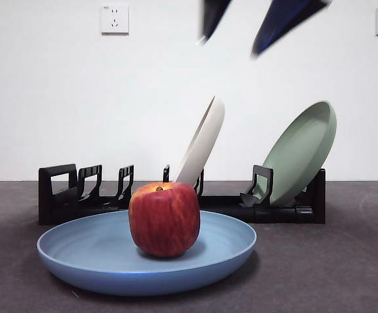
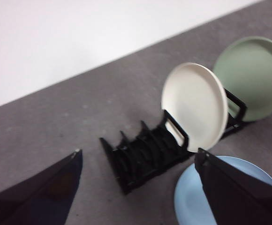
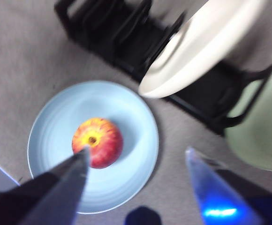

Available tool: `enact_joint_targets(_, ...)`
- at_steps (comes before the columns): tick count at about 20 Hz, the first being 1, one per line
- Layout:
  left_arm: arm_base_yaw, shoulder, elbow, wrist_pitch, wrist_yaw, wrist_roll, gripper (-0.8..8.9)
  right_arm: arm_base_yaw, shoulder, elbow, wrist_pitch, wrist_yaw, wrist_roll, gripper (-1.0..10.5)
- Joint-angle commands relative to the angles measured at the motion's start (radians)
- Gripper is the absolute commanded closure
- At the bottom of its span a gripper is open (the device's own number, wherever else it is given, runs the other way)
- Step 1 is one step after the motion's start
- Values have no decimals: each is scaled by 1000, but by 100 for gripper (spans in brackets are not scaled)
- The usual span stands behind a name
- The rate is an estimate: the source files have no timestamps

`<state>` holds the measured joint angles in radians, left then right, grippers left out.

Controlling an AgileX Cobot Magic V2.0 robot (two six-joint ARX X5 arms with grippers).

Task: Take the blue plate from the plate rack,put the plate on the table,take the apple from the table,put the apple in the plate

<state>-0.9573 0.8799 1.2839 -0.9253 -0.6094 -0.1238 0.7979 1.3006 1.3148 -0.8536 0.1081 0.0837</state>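
Matte blue plate (image 1: pixel 98 257), glossy-skinned apple (image 1: pixel 164 219), black plastic rack (image 1: pixel 72 195).

From my remote seat this reads as a staged test bench in a lab, not a lived-in kitchen: a flat dark grey matte table (image 1: pixel 345 274) runs straight up to a bare white wall (image 1: pixel 78 98) carrying only two white wall sockets (image 1: pixel 114 19). The sole furnishing is a long low black plastic plate rack (image 1: pixel 85 195), with no sink, counter, cupboards or clutter around it
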Motion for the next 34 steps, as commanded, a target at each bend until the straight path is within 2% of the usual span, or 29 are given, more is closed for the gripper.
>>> enact_joint_targets(1, 2, 48, -3, 32, 28, 44, 647, -32, -69, 2, -12, 5, -26, 885)
enact_joint_targets(2, 3, 71, -3, 48, 43, 69, 807, -50, -103, 2, -13, 5, -38, 945)
enact_joint_targets(7, 5, 132, -3, 168, 147, 133, 821, -82, -228, -4, -10, 4, -42, 962)
enact_joint_targets(9, 6, 134, -16, 214, 160, 177, 822, -82, -267, -33, 24, 4, -43, 962)
enact_joint_targets(11, 18, 131, -61, 254, 211, 222, 822, -82, -315, -112, 98, 5, -46, 962)
enact_joint_targets(13, 48, 116, -142, 313, 226, 230, 822, -82, -370, -229, 190, 6, -47, 962)
enact_joint_targets(20, 138, -10, -645, 747, 238, 92, 822, -82, -522, -717, 590, 34, 46, 962)
enact_joint_targets(22, 147, -23, -751, 850, 275, 64, 822, -81, -529, -787, 646, 30, 54, 962)
enact_joint_targets(24, 150, -23, -805, 917, 319, 54, 822, -81, -526, -802, 634, 29, 53, 962)
enact_joint_targets(27, 148, -22, -807, 906, 382, 42, 817, -82, -522, -801, 622, 29, 58, 958)
enact_joint_targets(34, 148, -21, -807, 856, 378, 42, 817, -82, -523, -801, 620, 29, 58, 957)
